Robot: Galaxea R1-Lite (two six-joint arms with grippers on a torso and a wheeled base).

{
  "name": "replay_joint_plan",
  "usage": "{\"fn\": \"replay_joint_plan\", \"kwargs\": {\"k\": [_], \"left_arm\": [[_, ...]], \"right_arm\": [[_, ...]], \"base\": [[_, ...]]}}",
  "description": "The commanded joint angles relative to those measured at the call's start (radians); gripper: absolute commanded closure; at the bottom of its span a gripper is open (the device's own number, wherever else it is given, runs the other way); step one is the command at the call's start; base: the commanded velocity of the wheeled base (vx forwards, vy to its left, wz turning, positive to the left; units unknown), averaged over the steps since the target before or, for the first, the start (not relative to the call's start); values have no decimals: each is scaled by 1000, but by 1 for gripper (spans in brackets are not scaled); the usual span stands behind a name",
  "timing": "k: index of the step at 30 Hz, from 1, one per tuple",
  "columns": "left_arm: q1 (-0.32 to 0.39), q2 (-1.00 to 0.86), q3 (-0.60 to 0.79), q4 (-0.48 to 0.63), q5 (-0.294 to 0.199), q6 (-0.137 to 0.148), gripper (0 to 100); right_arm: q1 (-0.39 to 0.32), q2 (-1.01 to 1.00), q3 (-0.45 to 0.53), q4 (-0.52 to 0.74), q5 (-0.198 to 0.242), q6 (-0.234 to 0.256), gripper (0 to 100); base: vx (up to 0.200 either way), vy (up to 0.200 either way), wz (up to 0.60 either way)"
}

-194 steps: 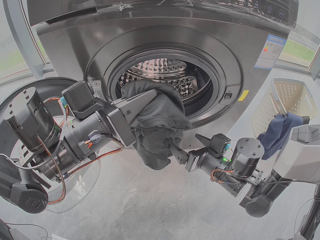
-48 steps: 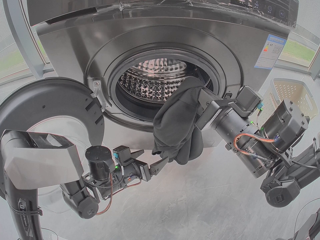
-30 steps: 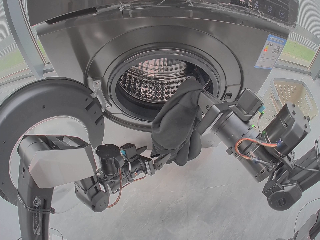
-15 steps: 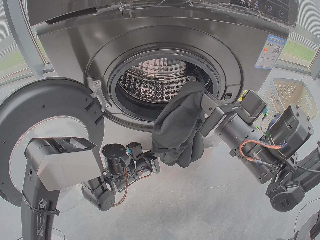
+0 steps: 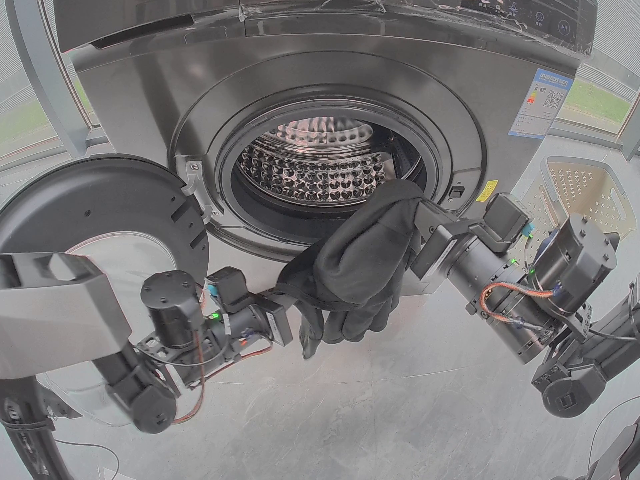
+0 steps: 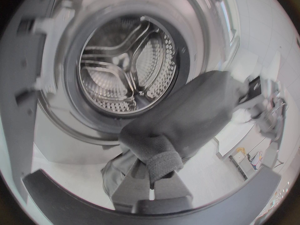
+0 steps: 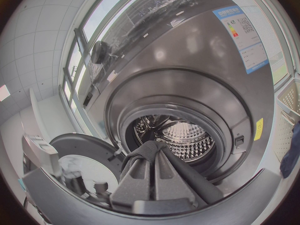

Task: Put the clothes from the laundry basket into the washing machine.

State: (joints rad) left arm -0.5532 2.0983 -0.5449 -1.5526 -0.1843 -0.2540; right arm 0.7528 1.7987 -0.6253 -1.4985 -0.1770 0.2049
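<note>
The left tool hangs low above the grey floor, its fingers pressed together on a ribbed hem of the dark grey garment. From that pinch the cloth runs taut, upward and across to the right tool, which sits higher. The right tool's fingers are also closed together, clamped on the garment's upper part, and the cloth drapes over their tips. Between the two tools the rest of the garment sags in loose folds, clear of the floor. It is held outside the washing machine, just in front of the lower rim of the round opening and nearer the right tool's side. On the left tool's outer side the machine's door stands swung wide open. Beyond both tools lies the opening, and deeper in it the dimpled steel drum. Farther off, past the right tool's arm and beside the machine, stands the cream laundry basket, with a navy garment hanging over its rim.
</note>
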Motion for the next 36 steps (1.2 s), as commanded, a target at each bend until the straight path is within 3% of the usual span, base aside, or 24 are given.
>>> {"fn": "replay_joint_plan", "kwargs": {"k": [1,6,7,25,36], "left_arm": [[4,-420,227,5,-23,-8,100],[1,-483,247,3,-24,-14,100],[1,-483,247,3,-24,-14,100],[-27,-486,212,0,-32,-19,100],[-33,-481,209,0,-27,-21,100]], "right_arm": [[-64,99,59,-11,10,1,100],[-81,143,59,-23,13,5,100],[-81,143,59,-23,13,5,0],[-64,330,217,-32,19,11,0],[-6,298,228,-40,27,10,0]], "base": [[0,0,0],[0,0,0],[0,0,0],[0,0,0],[0,0,0]]}}
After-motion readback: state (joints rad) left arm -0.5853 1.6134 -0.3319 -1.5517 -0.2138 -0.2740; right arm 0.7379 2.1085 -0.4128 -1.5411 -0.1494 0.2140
